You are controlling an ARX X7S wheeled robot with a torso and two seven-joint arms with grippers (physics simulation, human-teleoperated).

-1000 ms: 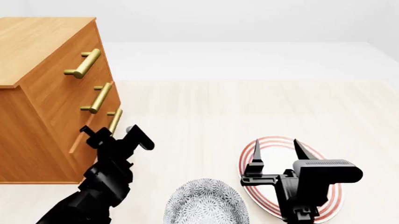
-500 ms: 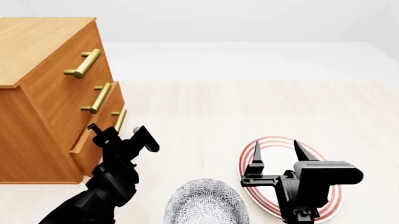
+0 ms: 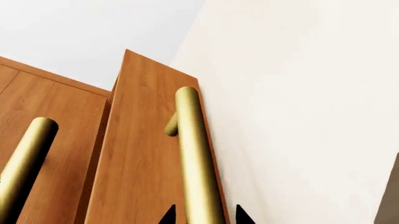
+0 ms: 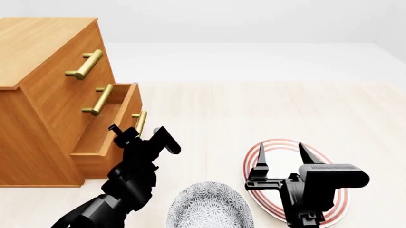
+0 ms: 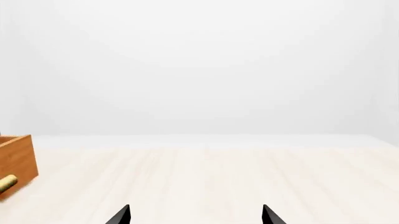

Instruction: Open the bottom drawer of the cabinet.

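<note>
The cabinet (image 4: 44,95) stands at the left, orange-brown wood with three drawers. The bottom drawer (image 4: 101,137) is pulled partly out, and its front shows in the left wrist view (image 3: 140,154). My left gripper (image 4: 140,135) is shut on the bottom drawer's brass handle (image 4: 140,121). In the left wrist view the fingertips straddle that handle (image 3: 193,154), with the gripper (image 3: 204,215) closed around the bar. My right gripper (image 4: 282,152) is open and empty over the plate, and it also shows in the right wrist view (image 5: 195,215).
A red-ringed white plate (image 4: 285,141) lies under the right gripper. A grey patterned bowl (image 4: 209,206) sits at the front centre. The two upper drawers are shut; the middle handle (image 3: 25,163) is beside the held one. A wood corner (image 5: 16,161) shows at the right wrist view's edge.
My left gripper has moved right with the handle, and the bottom drawer has slid further out of the cabinet. The right arm has not moved.
</note>
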